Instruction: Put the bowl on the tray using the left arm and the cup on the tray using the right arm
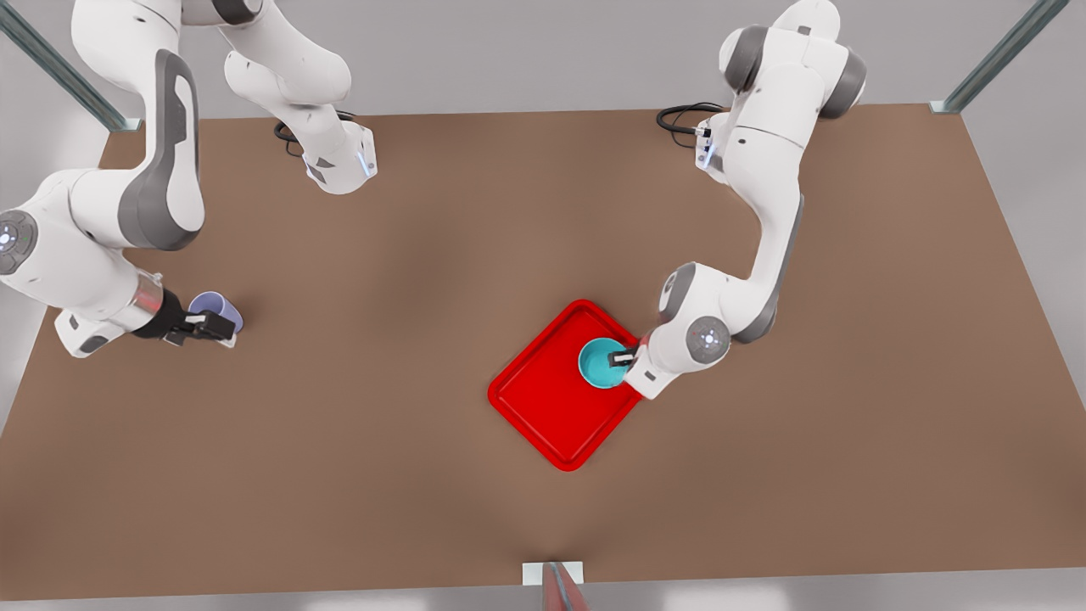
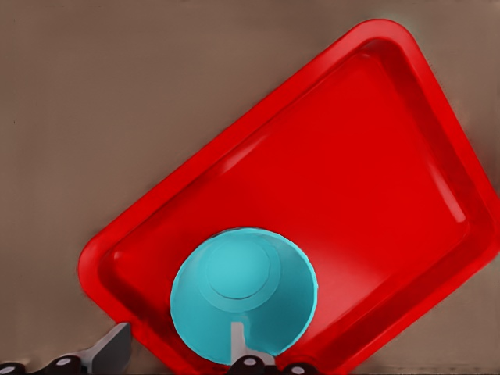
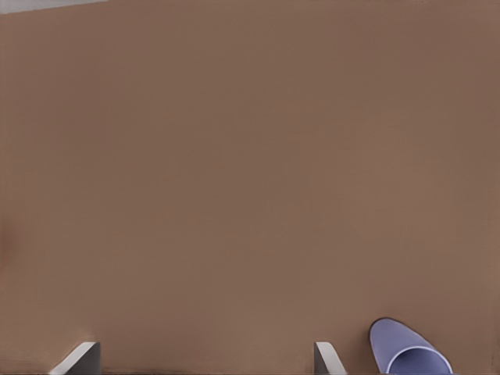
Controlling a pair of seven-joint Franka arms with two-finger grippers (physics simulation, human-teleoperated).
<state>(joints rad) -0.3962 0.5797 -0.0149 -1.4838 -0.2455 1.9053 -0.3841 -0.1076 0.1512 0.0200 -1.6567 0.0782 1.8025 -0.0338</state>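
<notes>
Two arms were busy here, and going across the front view from its left: the right gripper (image 1: 206, 327) sat low over the table (image 1: 424, 475), fingers spread apart and holding nothing, with the lavender cup (image 1: 217, 309) just beside one finger rather than between them. In the right wrist view the cup (image 3: 406, 350) was outside the finger and looked tipped over, though I couldn't say for sure. Further to the front view's right, the red tray (image 1: 543, 399) had the teal bowl (image 1: 601, 363) over its right side, and the left gripper (image 1: 625, 358) was open around the bowl's rim, one finger inside and one outside. My worry: if that right gripper closed where it was, it'd just nudge the cup away. The bowl sat close to the tray's rim too, so it could end up perched on the lip. Whether the bowl actually touched the tray floor was hard to make out.
</notes>
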